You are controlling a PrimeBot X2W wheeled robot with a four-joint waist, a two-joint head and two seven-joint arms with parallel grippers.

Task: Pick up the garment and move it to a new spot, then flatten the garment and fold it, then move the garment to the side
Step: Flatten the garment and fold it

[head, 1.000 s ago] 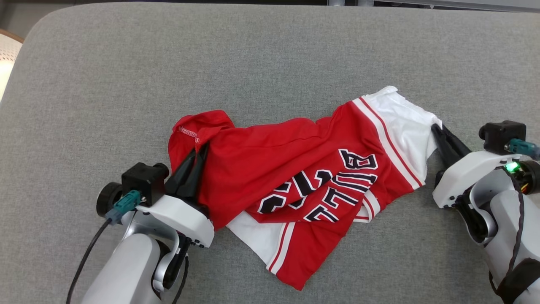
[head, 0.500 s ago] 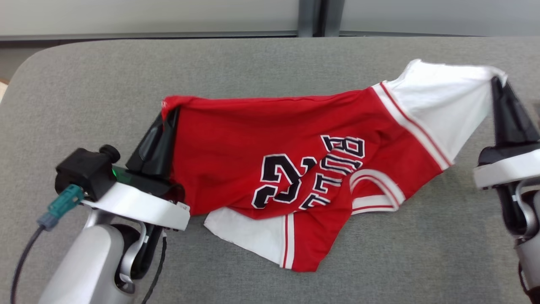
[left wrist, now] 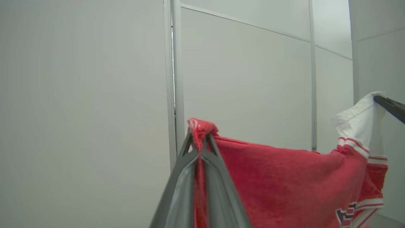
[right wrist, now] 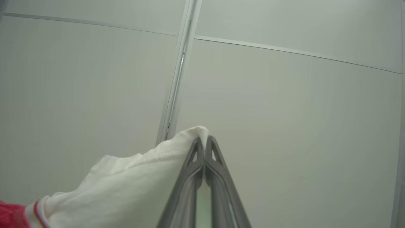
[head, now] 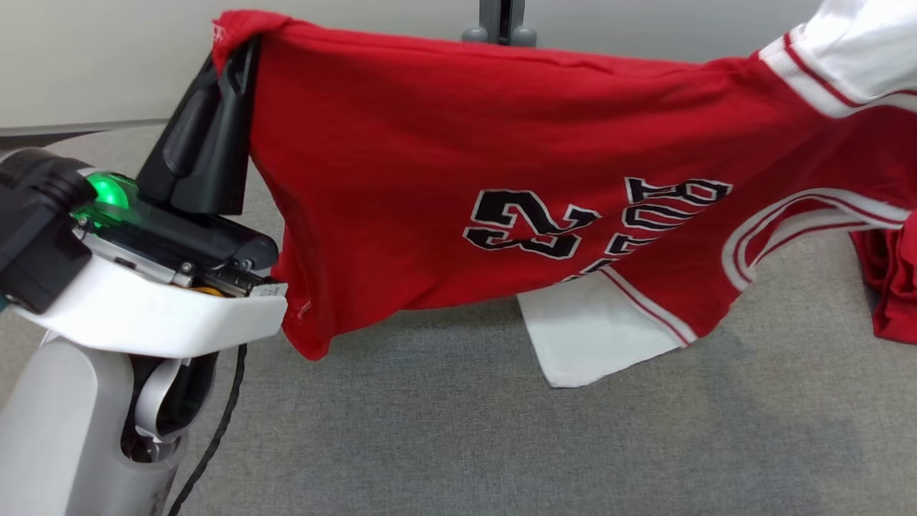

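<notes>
Garment (head: 444, 143) hoisted off the grey surface (head: 430, 444) from its crumpled heap, red corner carried high by the left gripper (head: 242, 50), white corner by the right gripper (right wrist: 205, 142), top edge sagging between them, head camera tilted upward.

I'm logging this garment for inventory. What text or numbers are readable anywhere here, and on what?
"23": black, white-edged number on the red jersey, turned on its side.
Block letters beside it: partly lost in a fold, not readable whole.
Small print at its pinched corner: too small to read.
</notes>
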